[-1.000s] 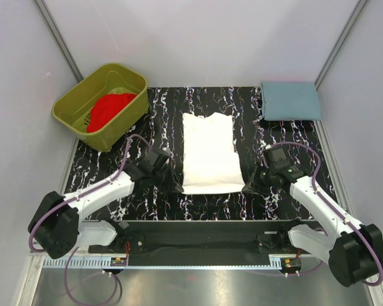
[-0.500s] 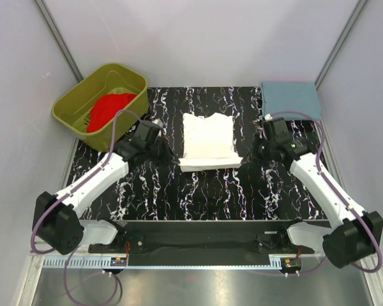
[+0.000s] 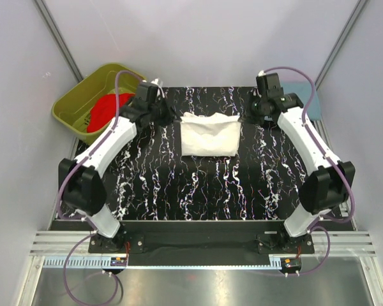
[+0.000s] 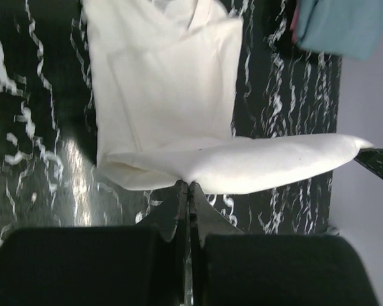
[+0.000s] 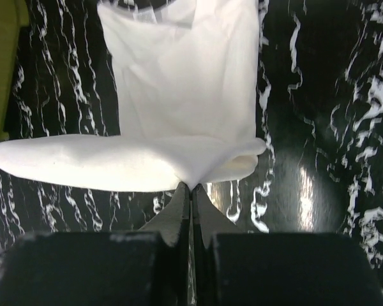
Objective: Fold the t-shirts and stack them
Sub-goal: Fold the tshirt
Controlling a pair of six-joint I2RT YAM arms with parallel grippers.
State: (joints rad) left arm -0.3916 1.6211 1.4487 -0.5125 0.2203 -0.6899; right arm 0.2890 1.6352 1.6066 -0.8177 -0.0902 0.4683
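The white t-shirt (image 3: 209, 134) lies on the black marbled table, its lower half carried over toward the collar end. My left gripper (image 3: 173, 118) is shut on the shirt's left hem corner, and my right gripper (image 3: 244, 119) is shut on its right hem corner. In the left wrist view the shut gripper (image 4: 189, 186) pinches the white t-shirt (image 4: 172, 95) at its lifted edge. In the right wrist view the shut gripper (image 5: 191, 185) pinches the white t-shirt (image 5: 185, 83) the same way. The red t-shirt (image 3: 105, 108) lies crumpled in the tub.
An olive-green plastic tub (image 3: 76, 95) stands at the back left, partly behind my left arm. A folded blue-grey cloth (image 3: 303, 95) lies at the back right, behind my right arm; it also shows in the left wrist view (image 4: 345, 25). Grey walls surround the table.
Both grippers have carried the shirt's hem from the near edge up to the far end, folding the white shirt roughly in half. Both arms are now stretched far forward.
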